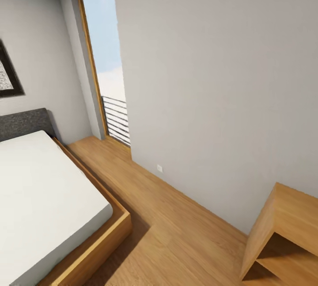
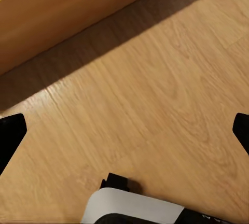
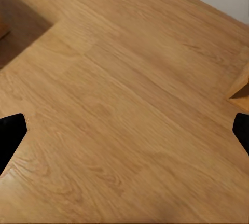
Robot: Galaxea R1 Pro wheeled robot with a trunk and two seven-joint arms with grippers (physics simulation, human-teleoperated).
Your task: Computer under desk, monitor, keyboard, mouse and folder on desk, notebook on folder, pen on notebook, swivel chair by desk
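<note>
In transit — bed (image 1: 44, 188) at 8 o'clock, oak shelving unit (image 1: 282, 228) at 4. Left gripper (image 2: 124, 130) and right gripper (image 3: 124, 130) spread apart, empty over wood floor (image 1: 176, 233). Desk, chair unseen; next, probably turn to locate them.

A bed (image 1: 44, 197) lies left, a shelving unit (image 1: 282, 233) right, floor (image 1: 176, 233) between, wall (image 1: 212, 78) behind.
</note>
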